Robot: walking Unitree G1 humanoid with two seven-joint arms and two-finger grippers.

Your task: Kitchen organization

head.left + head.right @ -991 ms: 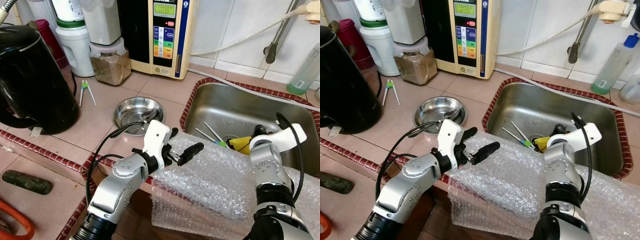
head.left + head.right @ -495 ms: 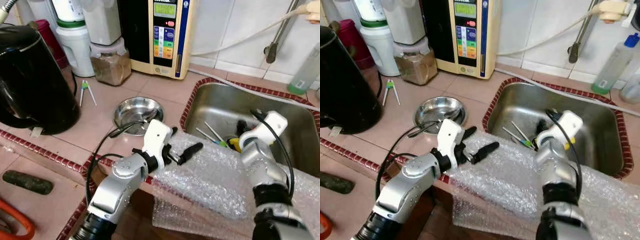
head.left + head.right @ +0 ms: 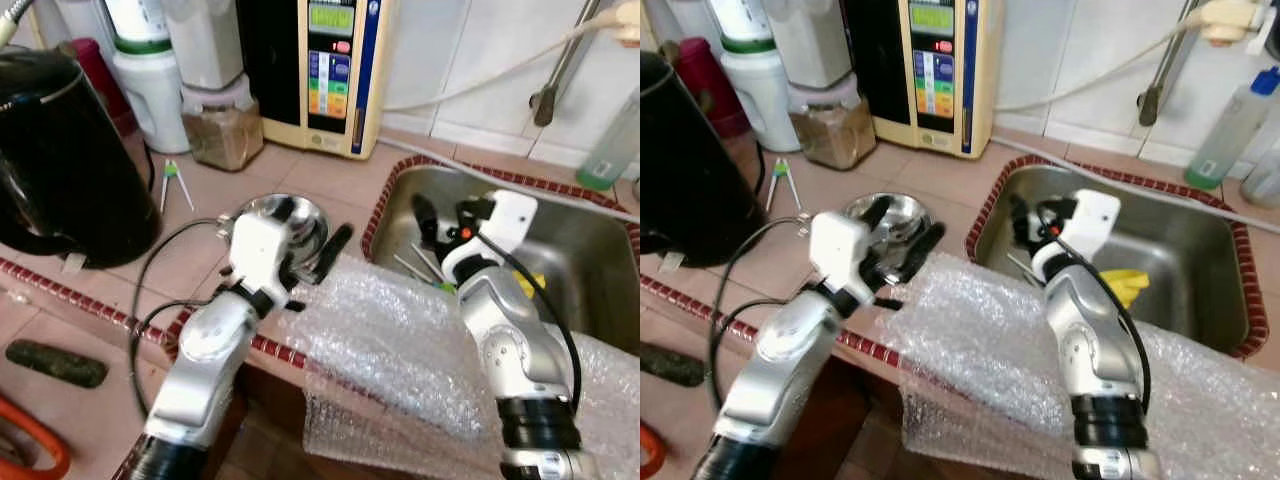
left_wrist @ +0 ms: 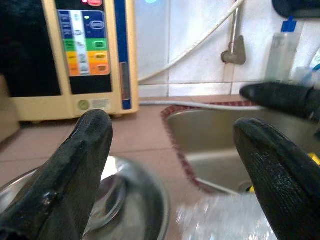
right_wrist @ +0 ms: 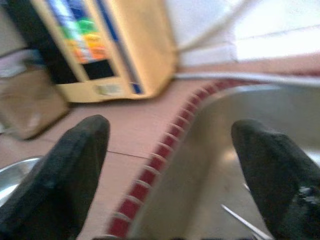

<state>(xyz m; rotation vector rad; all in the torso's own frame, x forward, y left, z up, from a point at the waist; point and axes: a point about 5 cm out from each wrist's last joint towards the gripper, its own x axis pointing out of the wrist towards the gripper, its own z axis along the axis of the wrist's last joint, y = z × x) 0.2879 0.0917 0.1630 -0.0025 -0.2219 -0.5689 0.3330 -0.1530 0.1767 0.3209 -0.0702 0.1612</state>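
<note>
Left gripper (image 3: 308, 232) raised over the tiled counter (image 3: 200, 250), fingers spread apart, nothing between them; it hangs just above the steel bowl (image 3: 262, 212), one finger over the bowl, the other toward the sink edge.

Far left on the counter: black kettle (image 3: 60, 160). Behind it a white plastic container, then a jar of brown powder (image 3: 222, 125), then a cream-coloured water unit with coloured buttons (image 3: 335, 70) against the tiled wall. A small pair of tongs (image 3: 172, 180) lies between kettle and bowl.

Bubble wrap (image 3: 400, 350) drapes over the counter's front edge, from just beside the bowl across the sink's near rim.

Right gripper (image 3: 438, 215) over the steel sink (image 3: 580, 250), near its left wall, fingers apart and empty. A yellow item (image 3: 1125, 285) and thin utensils (image 3: 420, 268) lie in the sink, partly hidden by the right arm.
</note>
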